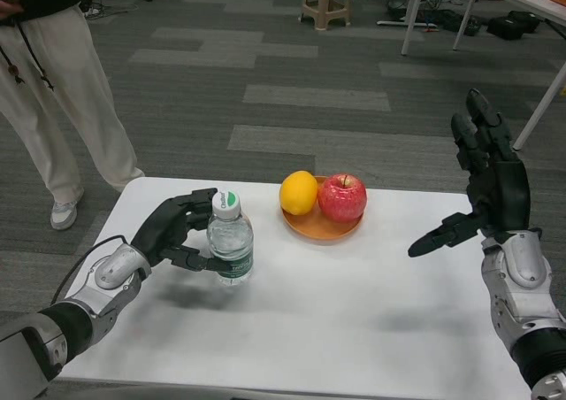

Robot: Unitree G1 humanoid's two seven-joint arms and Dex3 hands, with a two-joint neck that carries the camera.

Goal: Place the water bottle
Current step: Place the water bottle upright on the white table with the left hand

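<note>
A small clear water bottle (231,242) with a white cap and green label stands upright on the white table (354,311), left of centre. My left hand (175,230) wraps around it from the left, with fingers on its side and near the cap. My right hand (486,183) is raised above the table's right side, fingers spread and pointing up, holding nothing.
An orange plate (320,227) with a lemon (298,193) and a red apple (342,197) sits just right of the bottle, toward the table's far edge. A person in light trousers (53,90) stands beyond the table's left corner. A stool (325,0) and another table stand farther back.
</note>
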